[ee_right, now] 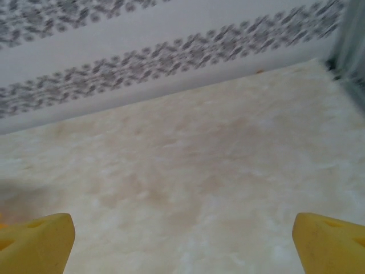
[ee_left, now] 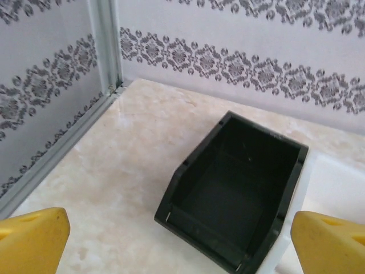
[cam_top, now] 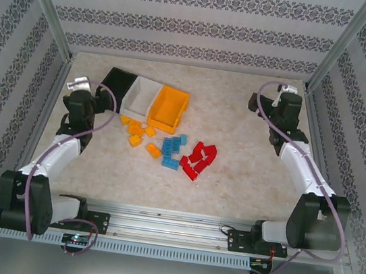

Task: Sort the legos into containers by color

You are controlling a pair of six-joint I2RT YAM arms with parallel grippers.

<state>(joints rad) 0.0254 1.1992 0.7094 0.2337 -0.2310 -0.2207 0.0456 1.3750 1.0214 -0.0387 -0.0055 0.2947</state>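
The legos lie in three loose groups on the table: yellow-orange ones (cam_top: pixel 136 132), light blue ones (cam_top: pixel 173 150) and red ones (cam_top: pixel 198 158). Just behind them the containers stand in a row: a black bin (cam_top: pixel 117 83), a white bin (cam_top: pixel 143 97) and an orange bin (cam_top: pixel 168 108). My left gripper (cam_top: pixel 107 97) hovers open at the black bin's near left side. In the left wrist view the black bin (ee_left: pixel 239 188) is empty between my yellow fingertips (ee_left: pixel 31 240). My right gripper (cam_top: pixel 256 103) stands open over bare table at the back right, with nothing between its fingertips (ee_right: pixel 34 242).
Patterned walls with metal corner posts (cam_top: pixel 47 9) close in the table on three sides. The white bin's wall (ee_left: pixel 336 188) adjoins the black one. Bare marble-look tabletop (cam_top: pixel 248 160) lies between the legos and the right arm.
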